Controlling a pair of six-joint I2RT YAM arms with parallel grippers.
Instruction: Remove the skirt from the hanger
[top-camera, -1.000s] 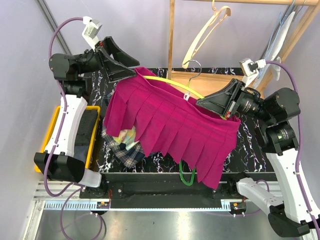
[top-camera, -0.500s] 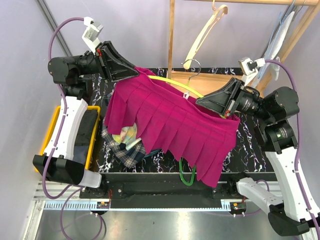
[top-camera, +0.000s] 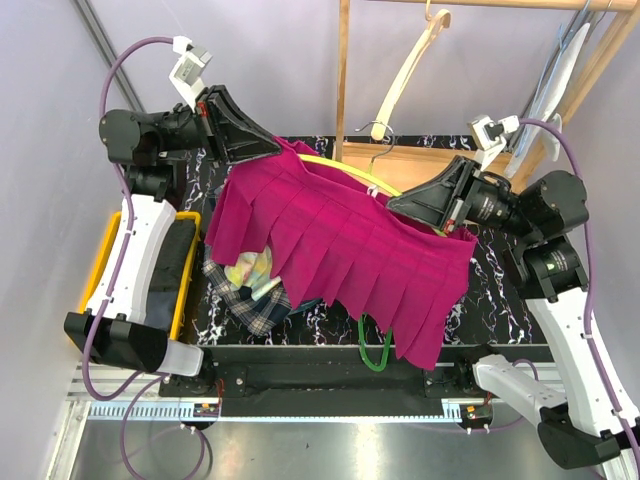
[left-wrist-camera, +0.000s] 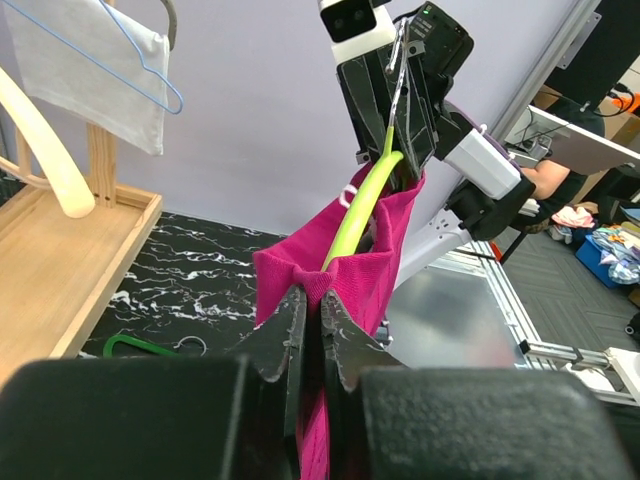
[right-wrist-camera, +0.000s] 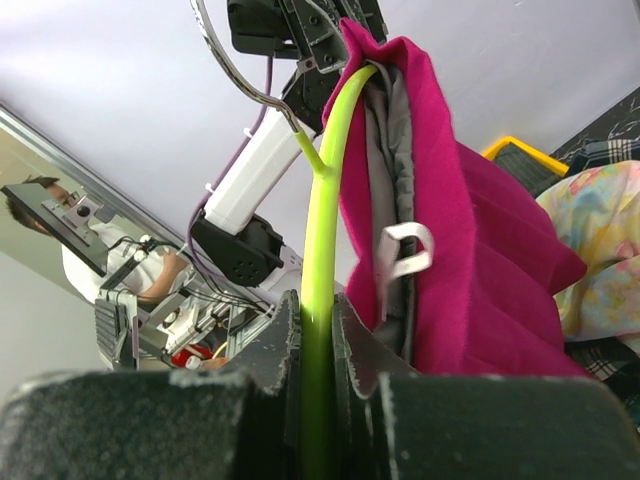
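**Skirt slung between both arms, waistband not yet off hanger**

Left fingers (left-wrist-camera: 308, 302) are clenched on a fold of the skirt (top-camera: 340, 250) at its left top corner. The left wrist view shows the magenta cloth pinched between the tips.

The skirt is a pleated magenta one. It hangs in the air over the desk (top-camera: 500, 290), stretched from upper left to lower right, with its hem drooping toward the near edge. The waistband sits on the lime hanger (top-camera: 345, 168), and a white loop near the middle is visible in the right wrist view.

Below the skirt, on the desk, lie a plaid heap (top-camera: 255, 310) with a floral piece (top-camera: 248, 268) on it. A green hanger (top-camera: 375, 355) pokes out under the hem.

Right fingers (right-wrist-camera: 318, 305) are closed on the hanger bar itself, not on cloth.

Handling, as a judgement:
- The fabric looks soft, light and limp. It drapes and will not hold shape, so it follows whichever point is pulled.
- The knit surface should give good friction, so slipping is unlikely.
- The hanger is thin, stiff plastic and a good anchor.
- The best hold on the skirt is the waistband edge, where the left fingers already are. Pulling along the bar, away from the right fingers, should slide it off.
- One risk is the loop snagging.

Compared with a second ago:
- The left wrist has turned and edged slightly right.
- The right arm has drawn up and left a little.
- The hook and hem sit a touch higher.
- The left fingers have closed on the skirt; the right grip is unchanged.
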